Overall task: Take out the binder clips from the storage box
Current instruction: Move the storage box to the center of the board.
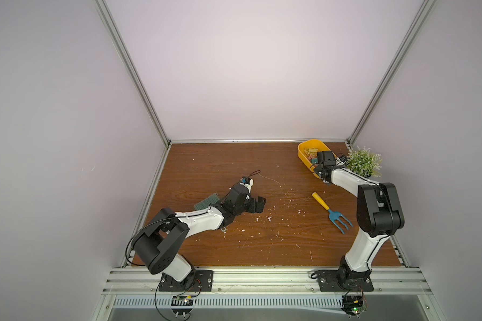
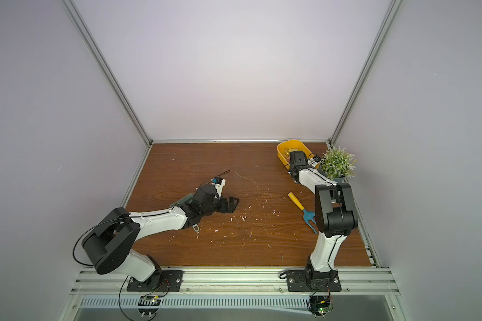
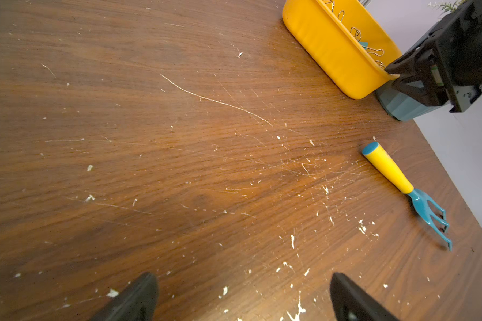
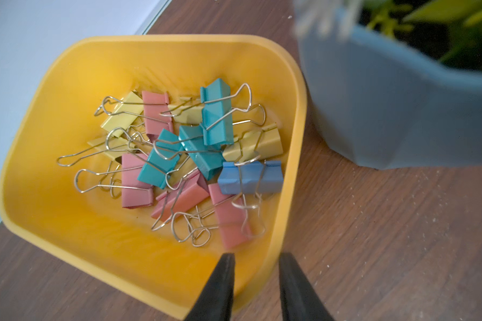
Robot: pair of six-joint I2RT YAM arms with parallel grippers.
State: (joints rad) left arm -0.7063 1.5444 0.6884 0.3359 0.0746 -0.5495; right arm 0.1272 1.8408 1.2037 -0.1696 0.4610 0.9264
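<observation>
Gripping step, I judge: the right claw (image 4: 257, 258), closed, grips the rim of the yellow storage box (image 4: 53, 194) holding the heaped binder clips (image 4: 195, 155), and next probably must shift the box by its rim; the left claw (image 3: 242, 275) idles released.

Just ahead of your right pincer (image 4: 257, 257), the storage box (image 4: 53, 155) reads as smooth yellow plastic with a soft sheen. The binder clips (image 4: 195, 155) inside it have satiny painted metal bodies and thin bright wire handles. The pincer's own fingers (image 4: 220, 286) look matt black. Beside it, the plant pot (image 4: 387, 116) is matt grey-blue. The table (image 3: 123, 139) beneath shows wood grain, lightly glossy, scratched and flecked white. Farther off, the hand rake (image 3: 387, 169) has a smooth yellow handle and glossy teal tines.
</observation>
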